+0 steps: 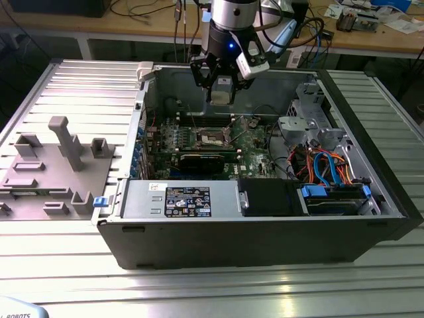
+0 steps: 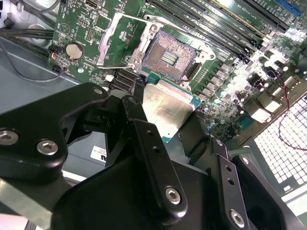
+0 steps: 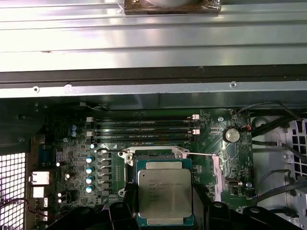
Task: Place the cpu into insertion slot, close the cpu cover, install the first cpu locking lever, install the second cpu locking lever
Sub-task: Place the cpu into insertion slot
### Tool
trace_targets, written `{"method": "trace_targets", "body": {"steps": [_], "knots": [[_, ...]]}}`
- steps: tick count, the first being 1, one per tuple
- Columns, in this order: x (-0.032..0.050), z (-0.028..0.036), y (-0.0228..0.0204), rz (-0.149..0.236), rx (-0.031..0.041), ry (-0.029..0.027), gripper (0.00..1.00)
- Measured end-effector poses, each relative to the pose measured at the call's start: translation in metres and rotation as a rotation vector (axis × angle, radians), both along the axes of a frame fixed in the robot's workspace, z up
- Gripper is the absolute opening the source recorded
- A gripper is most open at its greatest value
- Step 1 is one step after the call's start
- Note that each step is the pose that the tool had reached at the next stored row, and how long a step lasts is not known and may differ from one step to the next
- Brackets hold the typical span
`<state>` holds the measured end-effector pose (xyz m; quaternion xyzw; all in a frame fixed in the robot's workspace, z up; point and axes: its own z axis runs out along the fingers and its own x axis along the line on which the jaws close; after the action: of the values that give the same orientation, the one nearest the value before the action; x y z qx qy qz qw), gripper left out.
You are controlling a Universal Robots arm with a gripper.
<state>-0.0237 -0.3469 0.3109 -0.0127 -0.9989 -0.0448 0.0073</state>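
Note:
My gripper (image 1: 220, 93) hangs over the open computer case, shut on the cpu (image 2: 165, 108), a flat square chip with a dull silver top held by its edges between the black fingers (image 2: 144, 124). The insertion slot (image 2: 168, 55) lies open on the green board just past the chip, its contact field bare. The cpu cover (image 2: 115, 36) stands flipped open beside the slot. In the first wrist view the cpu (image 3: 165, 191) sits above the insertion slot (image 3: 156, 154), apart from it. In the exterior view the insertion slot (image 1: 213, 137) is below my gripper.
The grey case walls (image 1: 344, 142) surround the board. A long black card (image 1: 202, 162) lies in front of the slot, memory slots (image 3: 144, 129) behind it and a coin battery (image 3: 231, 134) to one side. Orange, red and blue cables (image 1: 328, 165) bunch in the case's right part in the exterior view. Grey fixtures (image 1: 59, 159) stand outside the case.

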Motion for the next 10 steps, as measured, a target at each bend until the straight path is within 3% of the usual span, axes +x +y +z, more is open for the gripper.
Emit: {"method": "trace_targets", "body": {"steps": [10], "knots": [[0.0000,-0.0022,0.0000,0.000,0.0000,0.0000,0.54]]}}
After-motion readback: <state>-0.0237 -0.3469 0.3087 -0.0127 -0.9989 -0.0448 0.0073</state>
